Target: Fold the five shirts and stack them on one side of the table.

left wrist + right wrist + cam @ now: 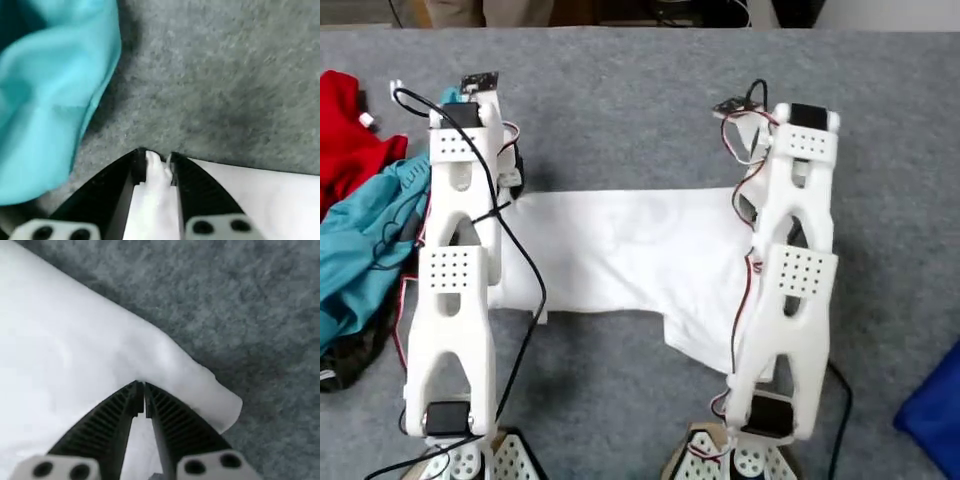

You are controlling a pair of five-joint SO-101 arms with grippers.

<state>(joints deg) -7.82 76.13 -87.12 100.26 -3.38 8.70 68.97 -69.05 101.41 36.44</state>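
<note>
Grey table [620,110]; left gripper [157,159] and right gripper [141,388] pinch white shirt [630,250].

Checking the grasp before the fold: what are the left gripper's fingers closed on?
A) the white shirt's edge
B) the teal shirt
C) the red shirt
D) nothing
A: in the left wrist view the left gripper has a tuft of the white shirt pinched between its fingers; the teal shirt lies apart.
</note>
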